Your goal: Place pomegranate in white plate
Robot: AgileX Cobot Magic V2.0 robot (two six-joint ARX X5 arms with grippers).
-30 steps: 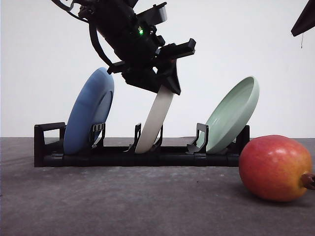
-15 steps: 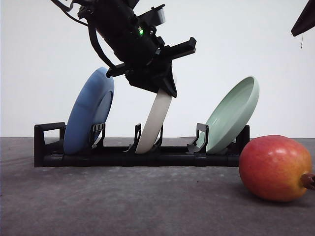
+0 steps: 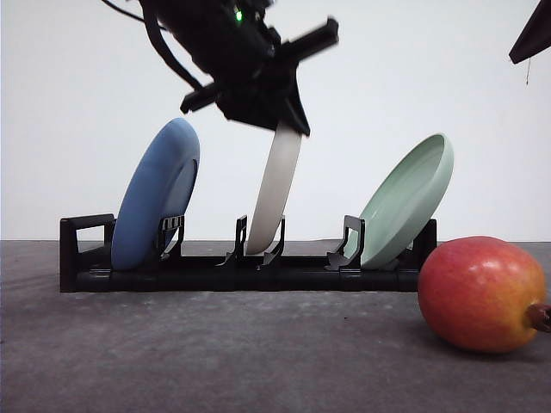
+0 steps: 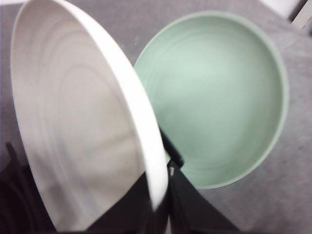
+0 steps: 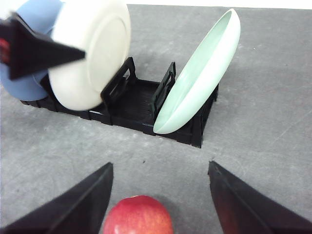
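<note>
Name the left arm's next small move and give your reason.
Probably keep lifting: the left gripper pinches the white plate by its top rim, but its lower edge is still between the prongs of the black rack slot, between blue plate and green plate.

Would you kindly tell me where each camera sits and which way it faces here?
Front view: low over the table, facing forward at the rack; the left gripper clamps the white plate.
Left wrist view: on the left arm, looking along the white plate toward the green plate.
Right wrist view: on the right arm, above the pomegranate, between the right gripper's spread fingers.
All three views share both plates.
</note>
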